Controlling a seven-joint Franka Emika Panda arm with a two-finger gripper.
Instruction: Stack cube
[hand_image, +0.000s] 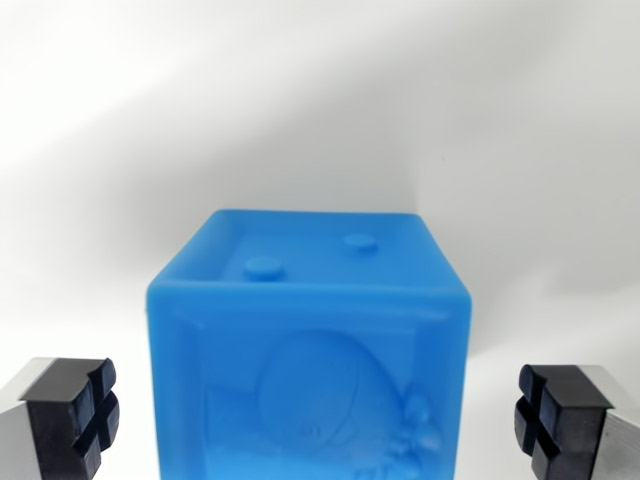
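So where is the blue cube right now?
In the wrist view the blue cube sits low and centred on the white surface, between the two open fingertips of the gripper, touching neither.

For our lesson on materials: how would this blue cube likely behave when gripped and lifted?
The blue cube looks like moulded plastic, so probably stiff and light. Its flat faces suggest it won't roll. The glossy sides may be slightly slippery against the open gripper.
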